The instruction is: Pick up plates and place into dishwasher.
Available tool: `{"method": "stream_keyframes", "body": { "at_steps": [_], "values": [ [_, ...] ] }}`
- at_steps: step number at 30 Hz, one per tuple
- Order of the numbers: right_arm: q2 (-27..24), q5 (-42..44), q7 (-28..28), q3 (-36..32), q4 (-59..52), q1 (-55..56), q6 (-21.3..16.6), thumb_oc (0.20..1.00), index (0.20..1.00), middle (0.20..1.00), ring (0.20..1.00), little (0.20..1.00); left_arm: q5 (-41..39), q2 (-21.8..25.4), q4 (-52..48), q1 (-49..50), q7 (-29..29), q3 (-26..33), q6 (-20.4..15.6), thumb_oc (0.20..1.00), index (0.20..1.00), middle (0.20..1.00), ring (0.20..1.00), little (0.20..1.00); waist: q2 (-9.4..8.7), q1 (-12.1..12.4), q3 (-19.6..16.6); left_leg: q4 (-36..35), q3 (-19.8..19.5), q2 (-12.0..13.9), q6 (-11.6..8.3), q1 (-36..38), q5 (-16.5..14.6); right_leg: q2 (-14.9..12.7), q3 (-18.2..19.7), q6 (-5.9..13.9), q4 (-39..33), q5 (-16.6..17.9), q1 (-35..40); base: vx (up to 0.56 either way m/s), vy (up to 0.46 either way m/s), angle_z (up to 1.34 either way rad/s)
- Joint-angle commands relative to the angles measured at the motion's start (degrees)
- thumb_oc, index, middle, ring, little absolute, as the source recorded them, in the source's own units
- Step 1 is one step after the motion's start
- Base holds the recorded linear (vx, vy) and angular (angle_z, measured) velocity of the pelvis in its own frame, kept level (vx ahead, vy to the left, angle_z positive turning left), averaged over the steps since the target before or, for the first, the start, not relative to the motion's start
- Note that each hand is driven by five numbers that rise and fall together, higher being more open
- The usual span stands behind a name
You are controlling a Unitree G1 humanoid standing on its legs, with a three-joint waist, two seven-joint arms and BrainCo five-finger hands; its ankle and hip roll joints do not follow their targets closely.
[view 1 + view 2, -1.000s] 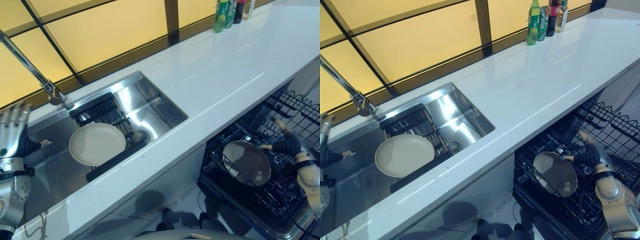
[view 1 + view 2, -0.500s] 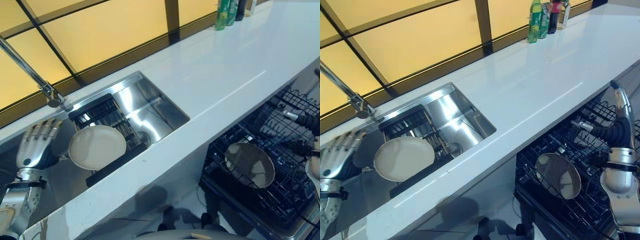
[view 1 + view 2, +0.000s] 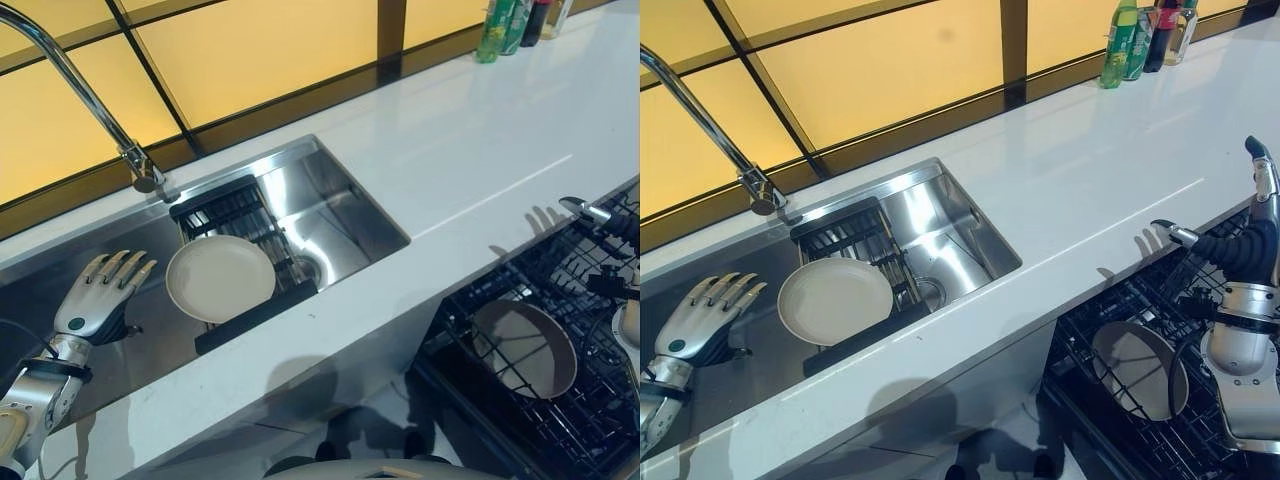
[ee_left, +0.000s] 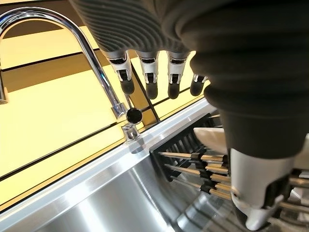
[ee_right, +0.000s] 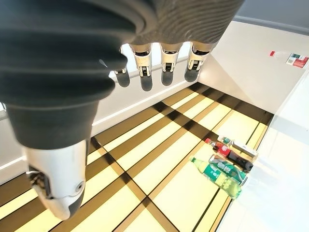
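Plates number two, both round, cream-coloured and shallow. One plate [image 3: 220, 278] lies in the stainless-steel sink [image 3: 340, 205], resting on a black slatted drying rack [image 3: 236, 214] with thin rods. The other plate [image 3: 524, 347] stands tilted among the wires of the dishwasher's black lower rack [image 3: 1140, 425], pulled out under the counter edge.

Left hand [image 3: 100, 298] hovers over the sink basin just beside the sink plate, not touching it, fingers straight and fanned apart, empty. Right hand [image 3: 1245, 250] is raised above the dishwasher rack at the counter's edge, its fingers extended and holding nothing.

A curved chrome faucet [image 3: 70, 80] arches over the sink's back rim. The smooth white countertop [image 3: 480, 140] runs between sink and dishwasher. Several bottles [image 3: 1140, 38], green and dark, stand grouped at the counter's far end against the amber panelled wall.
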Motion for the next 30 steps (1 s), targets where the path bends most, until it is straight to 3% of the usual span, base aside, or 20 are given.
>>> {"method": "stream_keyframes", "body": {
  "at_steps": [1,14,22,30],
  "values": [
    [-3.0,1.7,-1.4,2.5,-3.8,-2.6,-1.2,1.000,1.000,1.000,1.000,1.000,-2.2,7.6,-1.2,0.1,2.0,2.1,0.8,1.000,1.000,1.000,1.000,1.000,-4.55,0.6,-3.3,2.7,2.5,-2.4,2.39,-3.8,1.1,-2.5,2.9,3.25,2.7,0.2,-1.9,0.00,0.000,0.00],
    [-2.3,1.3,-2.4,3.6,-3.5,-2.7,-0.9,1.000,1.000,1.000,1.000,1.000,0.4,5.4,-2.3,-6.2,10.7,-2.6,-1.8,1.000,1.000,1.000,1.000,1.000,-5.13,-0.7,-1.9,2.3,3.3,-2.4,2.87,-4.1,0.9,-2.8,4.5,3.82,3.6,0.7,-3.5,0.00,0.000,0.00],
    [-2.4,1.3,-2.9,3.5,-3.5,-2.3,-1.8,1.000,1.000,1.000,1.000,1.000,1.7,5.6,-3.9,-8.9,7.9,-8.6,-4.3,1.000,1.000,1.000,1.000,1.000,-5.37,-2.0,-0.4,2.5,4.4,-2.4,3.33,-4.6,0.7,-2.7,6.1,4.26,3.9,1.1,-4.5,0.00,0.006,-0.04],
    [-2.8,1.4,-4.0,4.0,-3.2,-2.7,-2.6,1.000,1.000,1.000,1.000,1.000,-0.9,7.4,-3.0,-9.0,5.4,-10.6,-3.7,1.000,1.000,1.000,1.000,1.000,-5.56,-2.2,0.2,2.9,5.0,-2.7,3.77,-4.4,0.3,-2.8,6.9,4.76,4.0,1.3,-4.6,0.00,0.008,-0.07]
  ]
}}
